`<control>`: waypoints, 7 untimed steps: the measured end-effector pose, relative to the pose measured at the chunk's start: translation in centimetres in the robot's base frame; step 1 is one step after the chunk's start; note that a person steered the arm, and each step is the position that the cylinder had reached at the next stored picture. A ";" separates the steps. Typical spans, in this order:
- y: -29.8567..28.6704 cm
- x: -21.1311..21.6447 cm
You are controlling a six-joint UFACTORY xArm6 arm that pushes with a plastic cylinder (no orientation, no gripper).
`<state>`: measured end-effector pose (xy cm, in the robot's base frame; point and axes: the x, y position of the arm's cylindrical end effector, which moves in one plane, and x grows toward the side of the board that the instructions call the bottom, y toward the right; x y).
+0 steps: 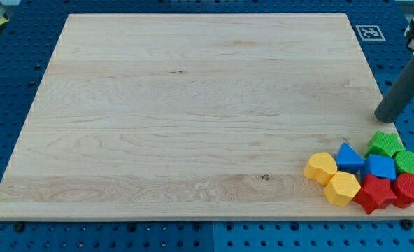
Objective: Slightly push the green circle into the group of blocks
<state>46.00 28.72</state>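
Observation:
The green circle [408,162] lies at the view's bottom right, at the right edge of a tight group of blocks. It touches a green star-like block [384,143] above-left, a blue block [380,167] to its left and a red block [408,189] below. The group also holds a blue triangle [348,156], a red star [375,194] and two yellow blocks [321,167] [343,188]. My tip [384,119] rests on the board just above the green star-like block, a little up and left of the green circle, touching no block.
The wooden board [193,112] lies on a blue pegboard table [11,77]. The block group sits close to the board's right and bottom edges. A black-and-white marker tag [369,32] lies off the board's top right corner.

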 end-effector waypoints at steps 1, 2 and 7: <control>2.1 1.8; 4.7 5.8; 2.5 11.5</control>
<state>57.54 31.18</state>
